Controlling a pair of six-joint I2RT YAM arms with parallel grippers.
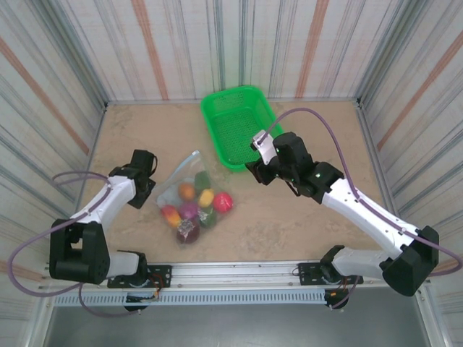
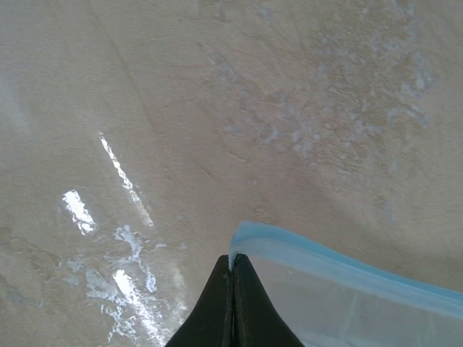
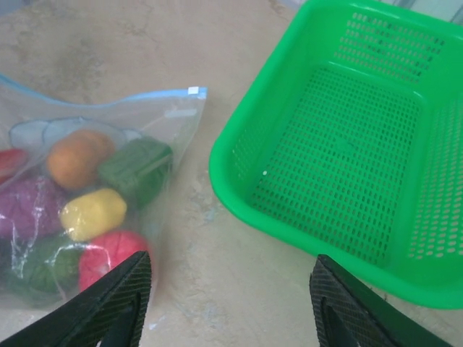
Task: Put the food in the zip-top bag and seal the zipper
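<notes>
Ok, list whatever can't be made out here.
Whether the zipper is sealed: left wrist view, strip cut off by the right edge; top view, too small.
Count of the food: right wrist view, pieces cut off by the left edge and overlapping inside the bag.
Far side of the basket: right wrist view, cut off by the right edge.

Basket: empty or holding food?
Empty. The basket shows a bare mesh floor in the top and right wrist views; the food lies in the bag beside it.
</notes>
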